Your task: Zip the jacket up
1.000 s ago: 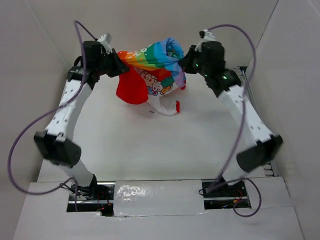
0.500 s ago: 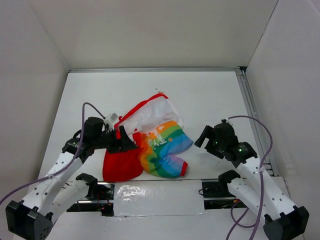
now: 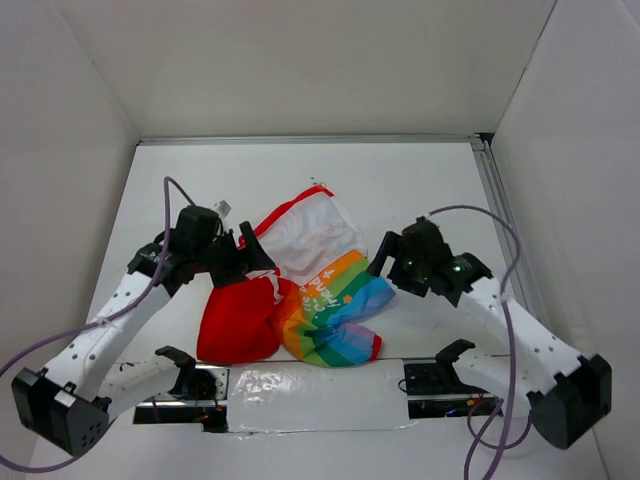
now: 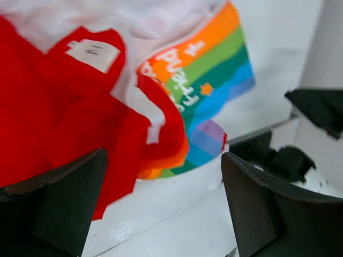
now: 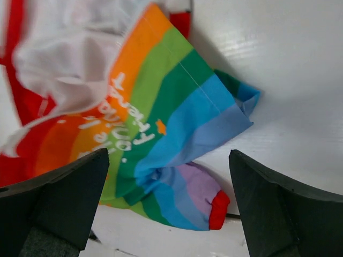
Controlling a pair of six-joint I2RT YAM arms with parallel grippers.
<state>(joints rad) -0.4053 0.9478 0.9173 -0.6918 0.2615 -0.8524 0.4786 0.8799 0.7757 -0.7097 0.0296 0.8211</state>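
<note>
At the left of the top view, the left gripper [image 3: 250,263] stands over the near left part of the table [image 3: 440,190], jaws wide apart and grasping nothing. Its wrist view confirms this: both fingers [image 4: 53,206] frame the cloth below without pinching it.

Just right of it lies the jacket [image 3: 300,290], bunched in a heap at the lower centre of the frame, close to the arm bases. The red hood [image 3: 238,322] sits at the heap's lower left, directly under the left gripper. A white label [image 4: 91,52] shows on the red cloth. The white half [image 3: 310,235] is folded toward the upper centre, and the rainbow-striped half [image 3: 338,310] with white lettering spreads to the lower right, one red cuff [image 5: 218,210] at its end.

At the right, the right gripper [image 3: 385,265] hangs beside the rainbow half, jaws likewise spread and empty, the striped cloth lying below and between its fingers [image 5: 278,206].

Assessment: zipping has not begun. The garment is crumpled, its two front edges are not aligned, and no zip slider can be made out. The step in hand is laying the jacket out. The next move calls for fresh grips on separate parts of the cloth, to spread it flat and expose the zip.
</note>
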